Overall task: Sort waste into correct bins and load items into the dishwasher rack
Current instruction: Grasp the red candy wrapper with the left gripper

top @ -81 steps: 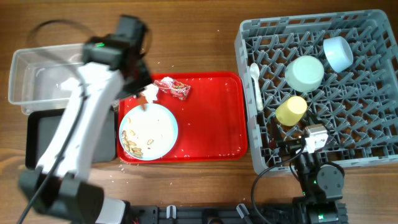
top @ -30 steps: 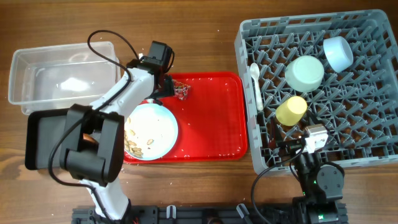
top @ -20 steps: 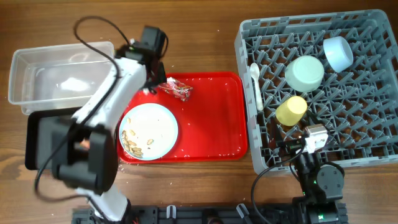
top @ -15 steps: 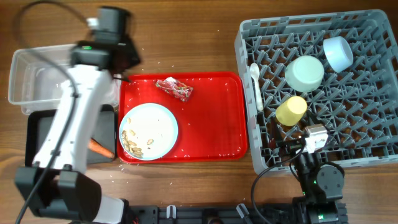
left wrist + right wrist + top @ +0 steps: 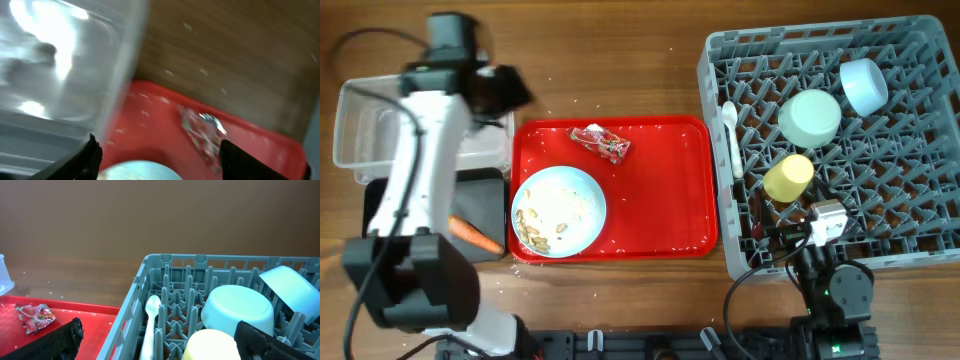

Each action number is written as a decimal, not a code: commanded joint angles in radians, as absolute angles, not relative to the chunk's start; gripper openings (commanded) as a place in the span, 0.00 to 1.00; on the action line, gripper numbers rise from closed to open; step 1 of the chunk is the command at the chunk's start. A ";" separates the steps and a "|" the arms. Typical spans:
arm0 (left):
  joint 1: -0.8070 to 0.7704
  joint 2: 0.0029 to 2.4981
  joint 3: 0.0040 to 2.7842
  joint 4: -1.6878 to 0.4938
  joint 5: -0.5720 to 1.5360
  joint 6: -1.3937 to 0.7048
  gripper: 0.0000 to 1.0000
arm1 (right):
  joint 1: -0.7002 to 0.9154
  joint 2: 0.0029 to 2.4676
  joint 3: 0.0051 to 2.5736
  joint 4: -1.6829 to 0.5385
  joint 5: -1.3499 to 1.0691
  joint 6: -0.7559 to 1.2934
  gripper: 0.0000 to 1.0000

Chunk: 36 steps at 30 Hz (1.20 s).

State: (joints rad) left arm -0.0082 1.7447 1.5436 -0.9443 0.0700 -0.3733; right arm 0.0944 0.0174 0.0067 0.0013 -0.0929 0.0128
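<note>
Wrapper [image 5: 599, 142] lies on red tray [image 5: 660, 200] — plate [image 5: 560, 205] beside it.

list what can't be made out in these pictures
Clear tub contents: overhead, left arm covers part; left wrist view smeared by motion blur.
Left gripper: overhead, blurred.
Wrapper print: too small in every view.
Yellow cup: right wrist view, cut off by bottom edge.
</note>
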 commanded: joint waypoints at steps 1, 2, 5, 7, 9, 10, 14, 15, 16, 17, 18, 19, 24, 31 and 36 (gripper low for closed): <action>-0.202 1.764 1.520 -0.933 0.036 -0.399 0.76 | 0.091 0.010 0.005 0.007 -0.104 0.001 1.00; -0.249 1.790 1.502 -0.917 -0.014 -0.477 0.76 | 0.091 0.010 0.005 0.007 -0.104 0.001 1.00; -0.334 1.883 1.483 -0.882 -0.049 -0.648 0.75 | 0.091 0.010 0.005 0.007 -0.104 0.001 1.00; -0.374 1.958 1.483 -0.857 -0.046 -0.721 0.76 | 0.091 0.010 0.005 0.007 -0.104 0.000 1.00; -0.398 2.017 1.483 -0.818 -0.018 -0.735 0.77 | 0.091 0.010 0.005 0.007 -0.104 0.000 1.00; -0.408 2.047 1.483 -0.805 -0.012 -0.758 0.77 | 0.091 0.010 0.005 0.007 -0.104 0.001 1.00; -0.406 2.107 1.483 -0.768 -0.017 -0.824 0.73 | 0.091 0.010 0.005 0.007 -0.104 0.001 1.00; -0.405 2.114 1.483 -0.760 -0.022 -0.824 0.65 | 0.091 0.010 0.005 0.007 -0.104 0.001 1.00; -0.405 2.122 1.483 -0.756 -0.027 -0.824 0.51 | 0.091 0.010 0.005 0.007 -0.104 0.001 1.00; -0.403 2.126 1.483 -0.756 -0.028 -0.823 0.41 | 0.091 0.010 0.005 0.007 -0.104 0.001 1.00; -0.403 2.127 1.483 -0.760 -0.028 -0.823 0.32 | 0.091 0.010 0.005 0.007 -0.104 0.001 1.00; -0.403 2.128 1.483 -0.762 -0.028 -0.823 0.17 | 0.091 0.010 0.005 0.007 -0.104 0.001 1.00; -0.382 2.059 1.524 -0.797 0.003 -0.815 0.04 | 0.091 0.010 0.005 0.007 -0.104 0.000 1.00; -0.350 1.916 1.547 -0.850 0.002 -0.899 0.51 | 0.091 0.010 0.005 0.007 -0.104 0.000 1.00; -0.351 2.017 1.501 -0.833 0.003 -1.057 0.85 | 0.091 0.010 0.005 0.007 -0.104 0.000 1.00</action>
